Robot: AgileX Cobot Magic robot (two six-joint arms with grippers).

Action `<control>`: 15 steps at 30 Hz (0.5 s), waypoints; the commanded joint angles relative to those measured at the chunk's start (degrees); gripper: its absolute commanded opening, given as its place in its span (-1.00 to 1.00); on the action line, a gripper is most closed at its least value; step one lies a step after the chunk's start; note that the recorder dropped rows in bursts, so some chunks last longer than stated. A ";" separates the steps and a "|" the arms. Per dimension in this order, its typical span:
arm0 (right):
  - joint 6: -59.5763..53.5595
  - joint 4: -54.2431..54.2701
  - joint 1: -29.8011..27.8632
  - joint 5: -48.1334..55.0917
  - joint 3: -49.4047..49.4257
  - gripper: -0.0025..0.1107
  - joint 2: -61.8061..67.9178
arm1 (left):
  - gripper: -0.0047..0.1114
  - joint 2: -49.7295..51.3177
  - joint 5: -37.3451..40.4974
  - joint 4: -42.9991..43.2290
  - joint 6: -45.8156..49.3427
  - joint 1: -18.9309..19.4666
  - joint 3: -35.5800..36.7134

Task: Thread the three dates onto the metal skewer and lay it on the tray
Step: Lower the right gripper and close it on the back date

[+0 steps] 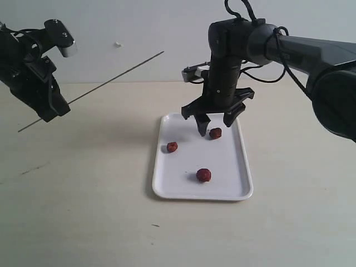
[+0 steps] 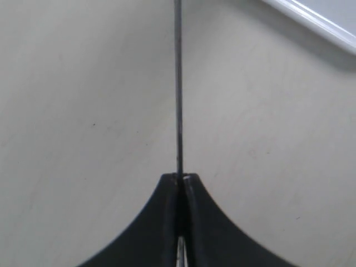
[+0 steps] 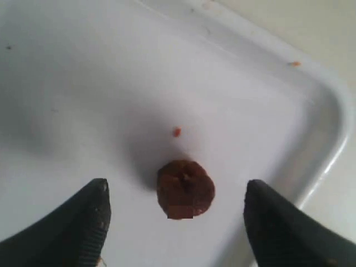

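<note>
The pale tabletop point(image 1: 83, 222) carries the white tray point(image 1: 239, 189) right of centre, and all three dates lie loose on it, well apart from one another. The nearest date point(image 1: 203, 175) sits toward the tray's front edge. The second date point(image 1: 172, 147) lies farther back, near the tray's left rim. The third date point(image 1: 215, 133) lies at the far end, and the right tool point(image 1: 216, 123) hangs directly over it, pointing down with its jaws spread wide and released. In the right wrist view this date lies between the two fingertips, clear of both.

Off to the left, raised above the tabletop, the left tool point(image 1: 53, 111) is clenched on the metal skewer point(image 1: 111, 79). The thin rod is bare and slants up and away toward the far wall, a short end sticking out behind the grip.
</note>
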 commanded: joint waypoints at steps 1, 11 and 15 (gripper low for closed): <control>-0.61 -1.29 0.13 -0.24 0.27 0.22 -0.03 | -0.92 -0.63 -0.64 -0.83 -0.19 0.06 0.27; -0.61 0.30 0.13 -0.24 0.27 0.07 2.85 | -0.92 -0.63 -0.88 -0.83 -0.10 0.06 0.27; -0.61 0.43 0.13 -0.24 0.27 -0.07 2.85 | -0.92 -0.63 -0.88 -0.83 -0.10 0.06 0.27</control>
